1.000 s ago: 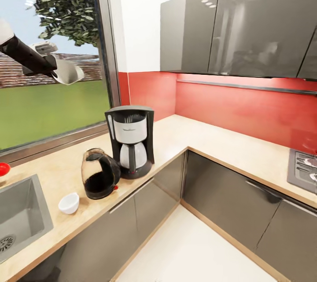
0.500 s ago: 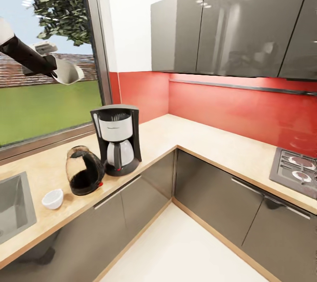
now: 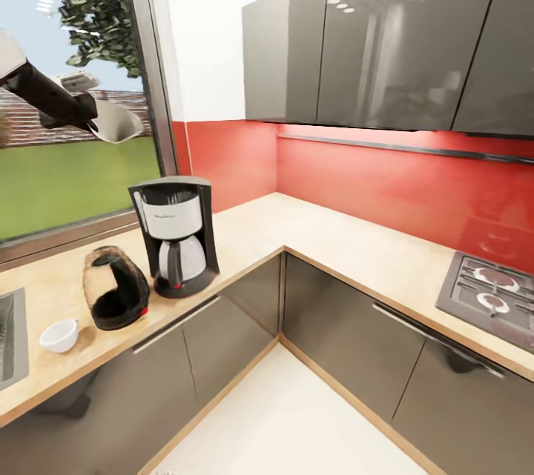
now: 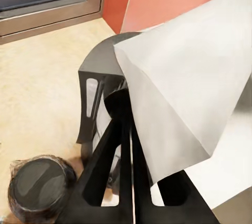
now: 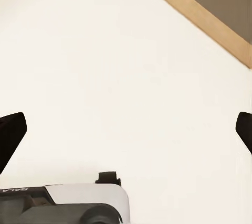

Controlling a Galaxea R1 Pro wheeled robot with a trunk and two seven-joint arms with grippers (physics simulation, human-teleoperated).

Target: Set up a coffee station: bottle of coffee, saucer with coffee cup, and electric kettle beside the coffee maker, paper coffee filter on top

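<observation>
Above the kitchen countertop [image 3: 311, 234]: left gripper [image 3: 93, 118] raised, pinching the paper coffee filter [image 3: 115, 123] | right gripper [image 5: 126, 129] spread | one coffee maker [image 3: 176, 234], one electric kettle [image 3: 113, 288], one coffee cup [image 3: 59, 335]

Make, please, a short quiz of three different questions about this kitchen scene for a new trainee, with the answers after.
1. True or false: the paper coffee filter already lies on the coffee maker.
2. Which stands nearest the coffee maker: A) coffee cup, B) electric kettle, C) stove burners?
3. Fill in: the right tool is ____, with pale floor beyond it.

Key: 1 false, the left tool holds it above the machine; 2 B; 3 open.
</observation>
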